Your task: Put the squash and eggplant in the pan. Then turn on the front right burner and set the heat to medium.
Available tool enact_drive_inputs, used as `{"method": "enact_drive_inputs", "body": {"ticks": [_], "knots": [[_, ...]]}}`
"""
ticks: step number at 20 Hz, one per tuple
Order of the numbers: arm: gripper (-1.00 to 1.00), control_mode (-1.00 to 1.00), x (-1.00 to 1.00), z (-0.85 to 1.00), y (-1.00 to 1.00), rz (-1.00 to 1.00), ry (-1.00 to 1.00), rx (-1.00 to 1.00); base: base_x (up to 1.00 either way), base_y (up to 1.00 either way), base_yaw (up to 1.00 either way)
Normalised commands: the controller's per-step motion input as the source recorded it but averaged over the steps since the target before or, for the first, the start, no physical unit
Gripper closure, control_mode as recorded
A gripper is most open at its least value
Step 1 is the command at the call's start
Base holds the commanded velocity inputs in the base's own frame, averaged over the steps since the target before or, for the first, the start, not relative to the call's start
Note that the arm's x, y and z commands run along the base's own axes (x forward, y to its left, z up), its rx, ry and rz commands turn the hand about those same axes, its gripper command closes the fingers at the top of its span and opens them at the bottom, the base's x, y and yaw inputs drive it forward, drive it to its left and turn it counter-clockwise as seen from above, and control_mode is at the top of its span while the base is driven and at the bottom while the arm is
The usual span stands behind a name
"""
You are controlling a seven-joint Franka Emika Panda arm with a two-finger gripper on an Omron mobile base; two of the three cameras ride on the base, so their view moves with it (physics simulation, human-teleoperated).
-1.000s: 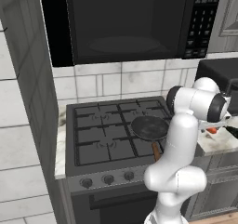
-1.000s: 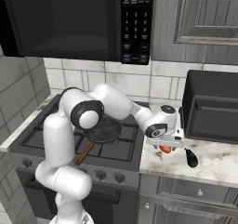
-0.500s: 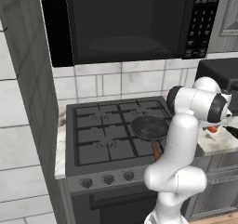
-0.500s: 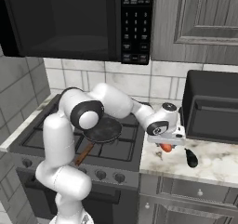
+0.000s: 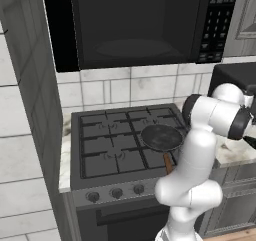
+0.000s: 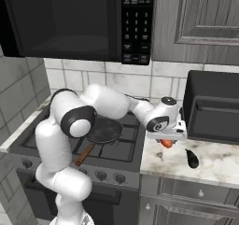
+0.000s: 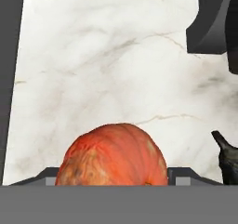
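A black microwave (image 6: 70,23) is hung over the stove (image 5: 125,145), w/ a grey cabinet (image 6: 200,23) to its right. A dark box-like appliance (image 6: 212,109) is stood at the back of the marble counter (image 6: 210,165), right of the stove. The arm is stretched from the stove side across to the counter, so part of the stove's right edge is hidden by it in the right base view.

The pan (image 5: 161,137) is seen empty on the front right burner (image 5: 172,150), handle pointed toward the stove front; in the left base view the handle end is covered by the arm. Grey knobs (image 5: 116,193) are lined along the stove's front panel.

The gripper (image 6: 167,137) is held low over the counter just right of the stove. The squash (image 7: 114,155), orange and ribbed, is seen between the fingers (image 7: 183,177) in the hand view, and under the hand in the right base view (image 6: 166,143). The jaws are closed partway around it; whether it's lifted off the counter can't be told.

The eggplant (image 6: 191,158), small and dark, is lain on the counter near the squash, apart from it, toward the counter's front; its stem end is caught at the hand view's right edge (image 7: 228,160).
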Motion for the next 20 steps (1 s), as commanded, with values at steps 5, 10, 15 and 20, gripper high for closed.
{"method": "enact_drive_inputs", "body": {"ticks": [5,10,15,20], "knots": [[1.00,-1.00,0.00,0.94,0.92,0.02,0.00,-0.07,0.00,0.00,0.00],[1.00,-1.00,-0.18,0.25,0.77,0.11,0.00,-0.01,0.00,0.00,0.00],[1.00,-1.00,-0.11,0.02,0.93,0.15,-0.01,0.00,0.00,0.00,0.00],[1.00,-1.00,0.00,0.22,1.00,0.10,-0.03,0.00,0.00,0.00,0.00]]}}
